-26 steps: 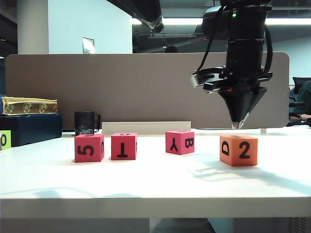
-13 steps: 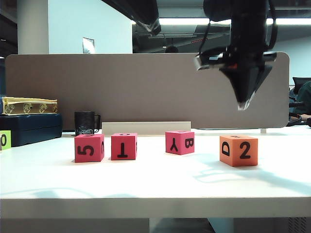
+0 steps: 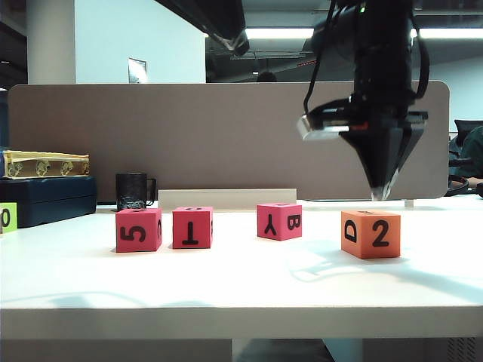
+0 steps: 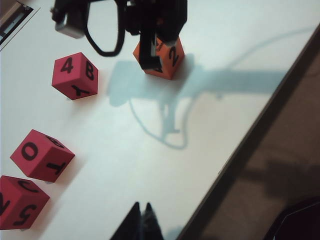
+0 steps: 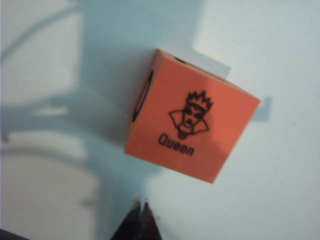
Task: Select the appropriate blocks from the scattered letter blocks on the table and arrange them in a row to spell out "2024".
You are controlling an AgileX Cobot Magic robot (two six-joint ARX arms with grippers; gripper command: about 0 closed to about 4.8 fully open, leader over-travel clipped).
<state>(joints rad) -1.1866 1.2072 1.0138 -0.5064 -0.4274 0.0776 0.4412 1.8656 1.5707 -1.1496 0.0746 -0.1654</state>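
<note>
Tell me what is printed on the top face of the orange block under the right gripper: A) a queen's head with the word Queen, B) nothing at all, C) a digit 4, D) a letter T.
A: the right wrist view looks down on the orange block and its top face shows a crowned head above the word Queen; the shut right gripper hangs just above it.

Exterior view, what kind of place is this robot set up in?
Probably an open-plan office or lab. A white table backed by a grey-brown partition panel, long ceiling strip lights behind, and a black mug at the back of the table.
</note>
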